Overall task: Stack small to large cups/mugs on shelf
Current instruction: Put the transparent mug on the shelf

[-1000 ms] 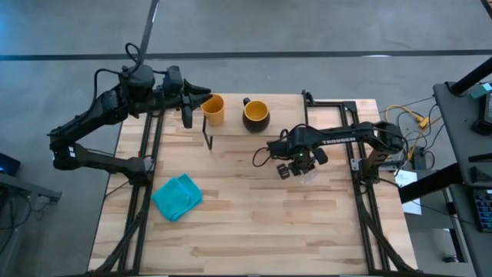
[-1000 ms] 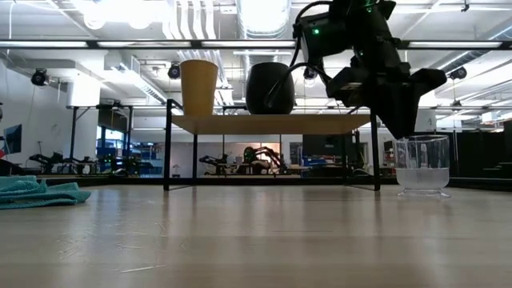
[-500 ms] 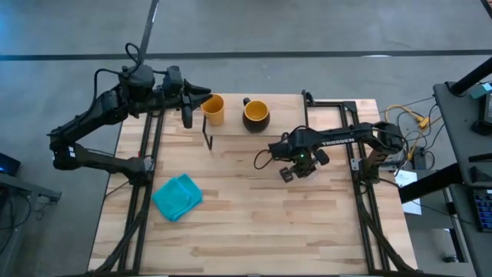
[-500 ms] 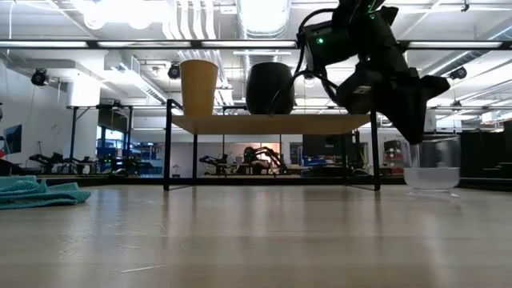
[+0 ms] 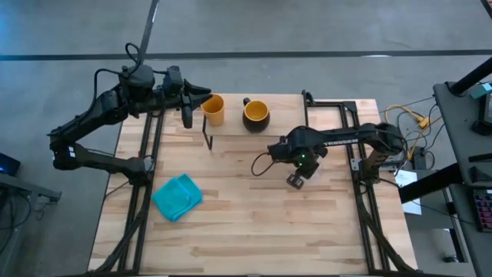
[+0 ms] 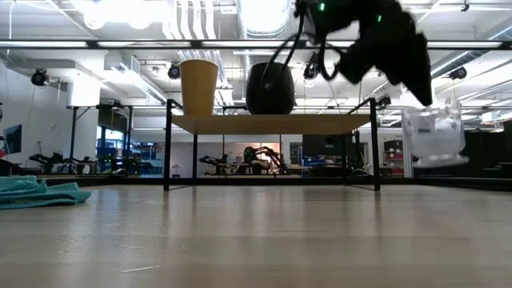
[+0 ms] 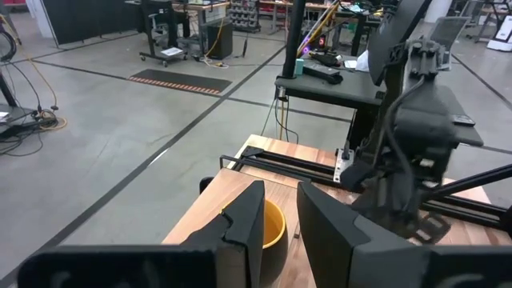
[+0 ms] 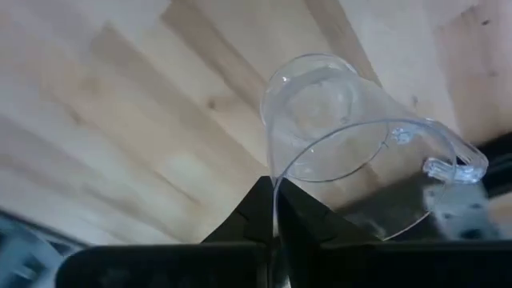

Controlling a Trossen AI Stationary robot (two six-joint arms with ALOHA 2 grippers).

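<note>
The clear glass (image 6: 434,136) hangs in the air to the right of the shelf (image 6: 272,122), held by my right gripper (image 6: 424,98), which is shut on it. From above, that gripper (image 5: 297,178) is over the table's middle right. The yellow-orange cup (image 5: 214,109) and the dark mug (image 5: 256,115) stand upright on the shelf at the far edge. My left gripper (image 5: 201,94) waits open, well above the shelf and just left of the yellow-orange cup. My right gripper pinches the glass's wall at the rim (image 8: 274,178), with one finger inside (image 8: 308,220) and the other outside. The fingers come from above, slanting down. The glass is lifted clear of the table and hangs below the fingers, slightly tilted.
A teal cloth (image 5: 177,196) lies on the table near the left edge, toward the front. The shelf's black legs (image 6: 168,148) stand on the far part of the table. Bare wood spreads over the table's near half (image 5: 254,231).
My right gripper has risen and shifted a little toward the near edge, closing on the glass. The glass, which stood on the table a second ago, is now lifted clear and tipped slightly.
</note>
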